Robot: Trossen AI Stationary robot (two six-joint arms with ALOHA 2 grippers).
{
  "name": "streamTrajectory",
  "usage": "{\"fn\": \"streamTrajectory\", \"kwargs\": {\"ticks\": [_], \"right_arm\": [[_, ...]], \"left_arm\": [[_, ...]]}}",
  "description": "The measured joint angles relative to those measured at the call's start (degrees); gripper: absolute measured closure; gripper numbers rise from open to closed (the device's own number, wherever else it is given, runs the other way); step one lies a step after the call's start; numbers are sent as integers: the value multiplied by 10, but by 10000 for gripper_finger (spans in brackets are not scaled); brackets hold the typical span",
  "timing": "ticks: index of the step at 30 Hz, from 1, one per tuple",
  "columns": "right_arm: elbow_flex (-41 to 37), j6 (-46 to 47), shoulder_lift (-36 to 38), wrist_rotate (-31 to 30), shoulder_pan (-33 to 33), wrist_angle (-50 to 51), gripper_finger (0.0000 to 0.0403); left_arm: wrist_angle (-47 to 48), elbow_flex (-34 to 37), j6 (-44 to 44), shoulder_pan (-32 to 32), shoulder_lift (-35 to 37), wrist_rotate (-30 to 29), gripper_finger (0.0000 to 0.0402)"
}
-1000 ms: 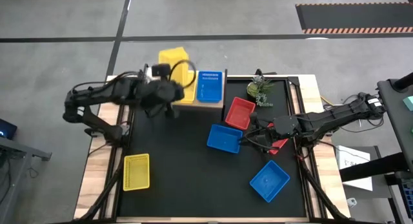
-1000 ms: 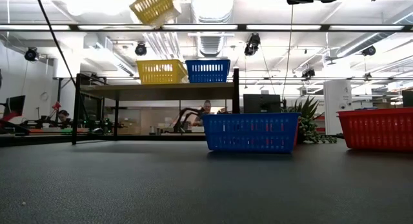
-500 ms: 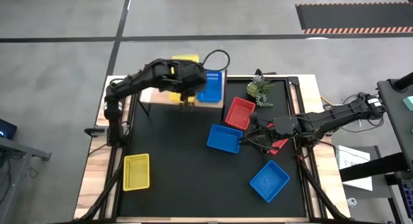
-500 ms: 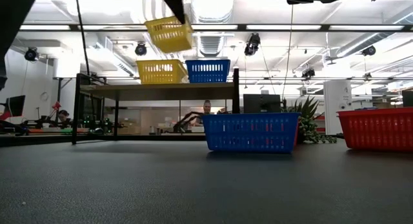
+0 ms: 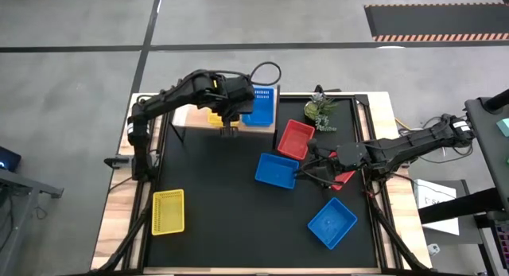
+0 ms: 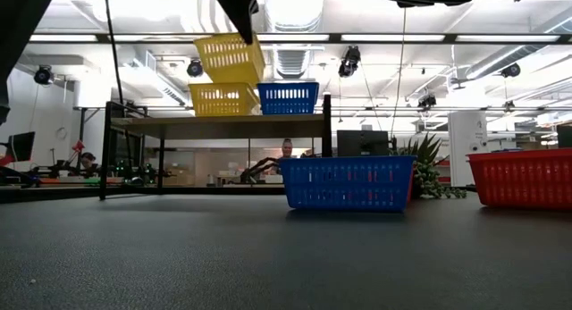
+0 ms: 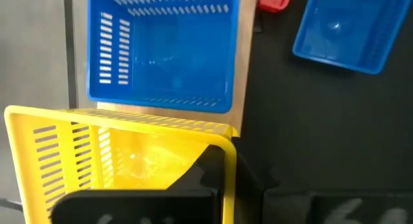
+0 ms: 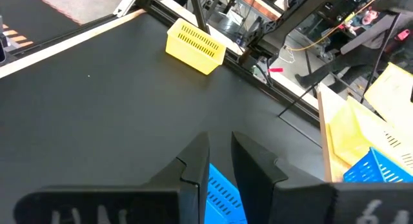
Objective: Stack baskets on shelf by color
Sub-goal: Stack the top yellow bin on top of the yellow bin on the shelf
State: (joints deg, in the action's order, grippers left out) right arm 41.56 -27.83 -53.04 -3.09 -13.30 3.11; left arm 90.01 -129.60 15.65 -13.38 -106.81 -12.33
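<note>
My left gripper (image 7: 229, 180) is shut on a yellow basket (image 6: 231, 58). It holds the basket tilted just above another yellow basket (image 6: 223, 99), which stands on the pale-wood shelf (image 6: 214, 124). A blue basket (image 7: 161, 56) stands beside that one on the shelf. My right gripper (image 8: 219, 153) is over the table's right part, slightly open and empty above a blue basket (image 5: 277, 170) that rests on the tabletop. Whether the held yellow basket touches the one below it does not show. My left gripper has a side wall (image 7: 228, 161) of the yellow basket near a corner, one finger (image 7: 205, 175) inside and the other outside. The fingers slant down from above. The basket hangs tilted, clear of the table and over the shelf. My right gripper has the blue basket below it and nothing between its two fingers. They reach in nearly level from the table's right side. The basket's bottom (image 6: 347, 208) stays on the table.
On the tabletop lie a red basket (image 5: 295, 138), another blue basket (image 5: 332, 222), a yellow basket (image 5: 168, 211) at the near left, and a red basket (image 5: 344, 179) partly under my right arm. A small potted plant (image 5: 320, 109) stands beside the shelf.
My left gripper has swung toward the table's right, over the shelf, tipping to point more steeply down. The yellow basket has come down with it to just above the shelf's yellow basket and is still tilted. The right arm has kept still.
</note>
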Motion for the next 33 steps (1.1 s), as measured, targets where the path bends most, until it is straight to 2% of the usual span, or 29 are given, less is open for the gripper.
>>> {"fn": "streamTrajectory", "kwargs": {"ticks": [26, 33], "right_arm": [[0, 3, 0, 0, 0, 0, 345], [0, 4, 0, 0, 0, 0, 345]], "left_arm": [[-49, 123, 25, -16, 0, -4, 401], [-56, 126, 28, -17, 0, -6, 362]]}}
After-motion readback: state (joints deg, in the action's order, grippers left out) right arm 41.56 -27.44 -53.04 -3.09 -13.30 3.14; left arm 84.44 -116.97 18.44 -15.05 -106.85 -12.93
